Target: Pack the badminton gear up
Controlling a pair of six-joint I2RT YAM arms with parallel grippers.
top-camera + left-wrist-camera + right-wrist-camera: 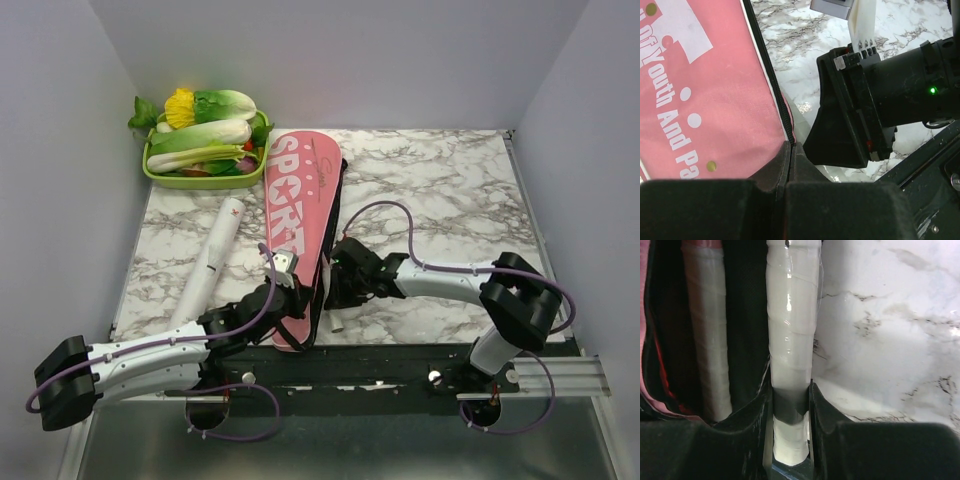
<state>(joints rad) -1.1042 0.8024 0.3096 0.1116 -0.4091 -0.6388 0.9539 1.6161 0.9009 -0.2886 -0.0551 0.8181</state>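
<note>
The long pink cover with white "SPORT" lettering lies lengthwise mid-table, its near end open. My left gripper is shut on the cover's zippered edge at that near end. The pink fabric fills the left of the left wrist view. My right gripper sits just right of the cover, shut on a racket's white wrapped handle. In the right wrist view the gripper holds this handle at the cover's dark opening. A second racket handle lies inside the cover. The white tube lies left of the cover. No shuttlecocks show.
A green tray of leafy vegetables stands at the back left corner, touching the cover's far end. The right gripper's black body is close beside my left fingers. Walls close in the marble table on three sides.
</note>
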